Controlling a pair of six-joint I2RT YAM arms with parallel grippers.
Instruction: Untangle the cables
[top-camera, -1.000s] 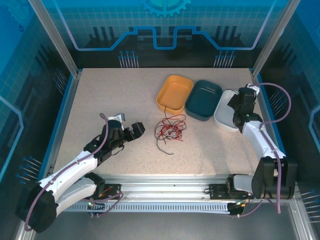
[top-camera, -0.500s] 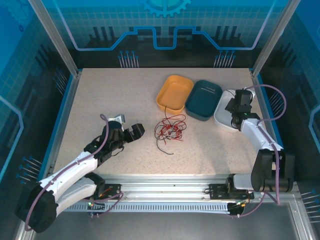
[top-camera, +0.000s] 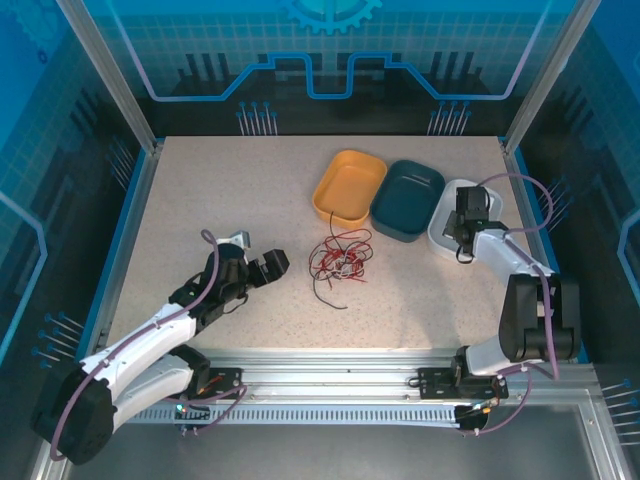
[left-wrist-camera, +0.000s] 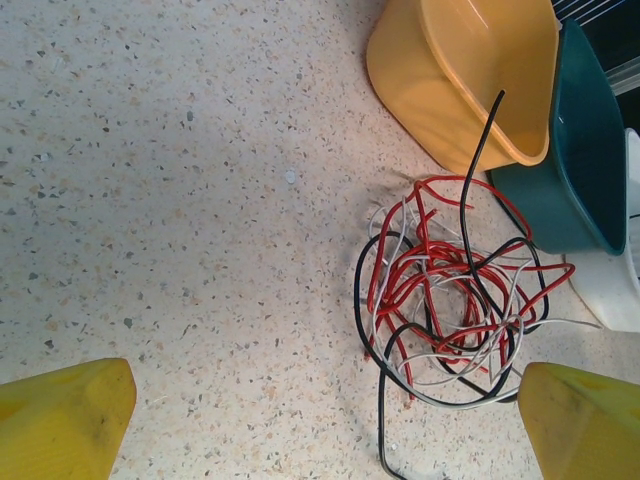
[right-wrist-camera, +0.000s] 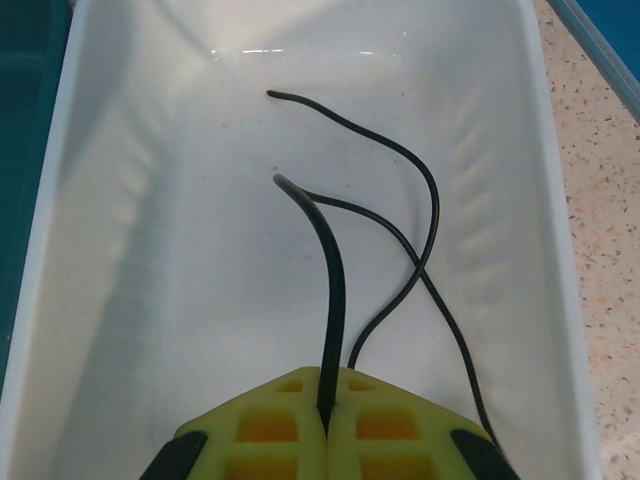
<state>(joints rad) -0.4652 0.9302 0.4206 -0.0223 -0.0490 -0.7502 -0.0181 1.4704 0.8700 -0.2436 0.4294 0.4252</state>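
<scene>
The cables (top-camera: 340, 262) lie as a loose red, black and white tangle on the speckled table, just in front of the orange bin. My left gripper (top-camera: 268, 266) stands open to the left of them; in the left wrist view the tangle (left-wrist-camera: 450, 290) sits ahead and to the right between my wide-apart yellow fingers (left-wrist-camera: 60, 420). My right gripper (top-camera: 462, 230) hangs over the white bin (top-camera: 445, 246), shut (right-wrist-camera: 327, 385) on a black cable (right-wrist-camera: 330, 270) that hangs down from its tips. Another black cable (right-wrist-camera: 425, 210) lies inside that bin (right-wrist-camera: 130, 300).
An orange bin (top-camera: 350, 185) and a teal bin (top-camera: 408, 198) stand side by side left of the white one, at the back right. One black strand end (left-wrist-camera: 485, 150) rises in front of the orange bin (left-wrist-camera: 450, 80). Blue rails edge the table.
My right gripper has moved left and towards the near edge over the white bin, still holding the black cable. The left arm has hardly moved.
</scene>
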